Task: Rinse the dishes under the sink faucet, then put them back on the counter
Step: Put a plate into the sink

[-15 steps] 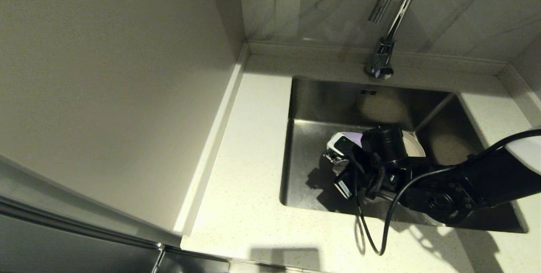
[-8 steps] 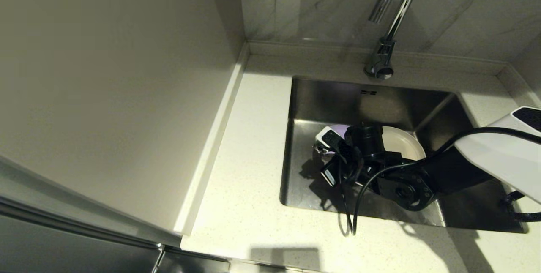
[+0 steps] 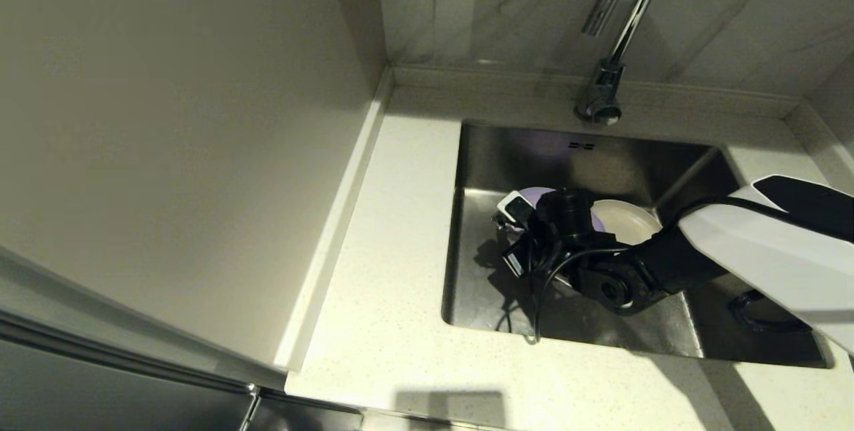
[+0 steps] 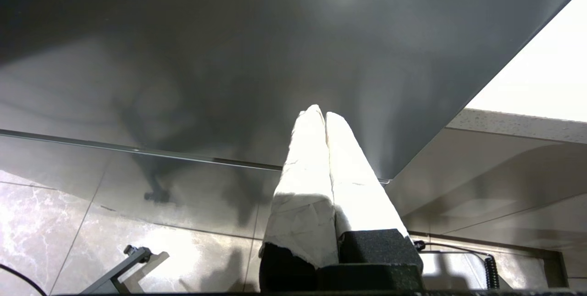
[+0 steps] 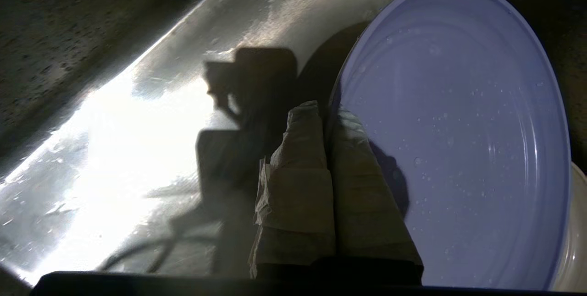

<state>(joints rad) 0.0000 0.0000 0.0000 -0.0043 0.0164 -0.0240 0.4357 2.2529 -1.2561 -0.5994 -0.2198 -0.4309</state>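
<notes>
**Right claw pinching lavender plate rim, down in the sink**

Now I'm reaching the right arm from the right side down into the sink (image 3: 480, 271), wrist low near the basin floor. Right claw (image 5: 328, 117) is clenching the lavender plate (image 5: 458, 140) by its rim; the plate is lying on the faucet (image 3: 610, 51) side of the fingers, tilted, droplets on it. Beige plate (image 3: 627, 221) is sitting just to the right of it. Bowl: not seeing it. Left claw (image 4: 324, 117) is parked off the counter (image 3: 393, 231), fingers pressed together, holding nothing.
</notes>
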